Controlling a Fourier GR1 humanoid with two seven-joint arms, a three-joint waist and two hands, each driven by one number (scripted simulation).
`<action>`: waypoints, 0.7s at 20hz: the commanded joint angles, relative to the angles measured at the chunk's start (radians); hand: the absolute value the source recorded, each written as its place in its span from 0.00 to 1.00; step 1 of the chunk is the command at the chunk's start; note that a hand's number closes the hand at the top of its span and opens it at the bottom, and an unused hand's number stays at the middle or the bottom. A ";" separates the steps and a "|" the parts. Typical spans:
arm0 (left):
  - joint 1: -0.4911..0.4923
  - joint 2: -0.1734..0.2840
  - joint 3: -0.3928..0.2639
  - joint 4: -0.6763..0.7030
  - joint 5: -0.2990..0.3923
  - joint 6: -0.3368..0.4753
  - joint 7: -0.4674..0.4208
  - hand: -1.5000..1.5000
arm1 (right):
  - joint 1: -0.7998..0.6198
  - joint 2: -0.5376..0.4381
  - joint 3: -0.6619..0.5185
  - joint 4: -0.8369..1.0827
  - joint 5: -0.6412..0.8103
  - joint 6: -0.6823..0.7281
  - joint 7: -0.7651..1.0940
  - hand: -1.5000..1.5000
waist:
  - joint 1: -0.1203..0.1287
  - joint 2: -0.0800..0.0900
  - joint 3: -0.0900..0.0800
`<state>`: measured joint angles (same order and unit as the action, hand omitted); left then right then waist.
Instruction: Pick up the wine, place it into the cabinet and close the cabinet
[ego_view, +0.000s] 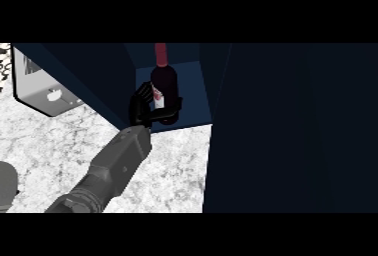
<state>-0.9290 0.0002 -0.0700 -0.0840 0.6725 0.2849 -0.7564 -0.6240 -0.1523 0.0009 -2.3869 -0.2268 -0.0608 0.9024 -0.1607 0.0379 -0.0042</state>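
A grey, boxy forearm (111, 167) with flat, faceted sides ran to a darker, ridged band near its lower end. It narrowed at the wrist into a black hand (142, 107) of slim, glossy, segmented fingers and a thumb.

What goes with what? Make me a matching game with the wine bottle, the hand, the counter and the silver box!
Things:
1. wine bottle
2. hand
3. counter
4. silver box

Clues:
A. white and speckled
B. fingers curled round the wine bottle
C. inside the dark blue cabinet
D. at the far left, beside the cabinet

Pairs: 1-C, 2-B, 3-A, 4-D
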 joint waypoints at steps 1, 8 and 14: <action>0.038 0.000 -0.025 -0.002 0.008 -0.008 -0.017 1.00 | 0.000 0.007 -0.004 -0.001 -0.038 0.012 -0.014 0.00 | -0.015 0.000 0.000; 0.020 0.000 -0.041 -0.007 0.027 0.058 -0.002 1.00 | -0.019 -0.010 -0.030 0.010 -0.045 0.016 -0.001 0.00 | -0.023 0.001 -0.001; 0.035 0.000 -0.067 -0.029 0.041 0.064 -0.011 1.00 | 0.011 0.018 -0.014 0.005 -0.040 0.000 0.000 0.00 | -0.018 -0.001 -0.001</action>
<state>-0.8953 0.0000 -0.1228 -0.1002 0.7034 0.3395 -0.7704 -0.6285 -0.1471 -0.0112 -2.3801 -0.2580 -0.0515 0.9038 -0.1868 0.0373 -0.0050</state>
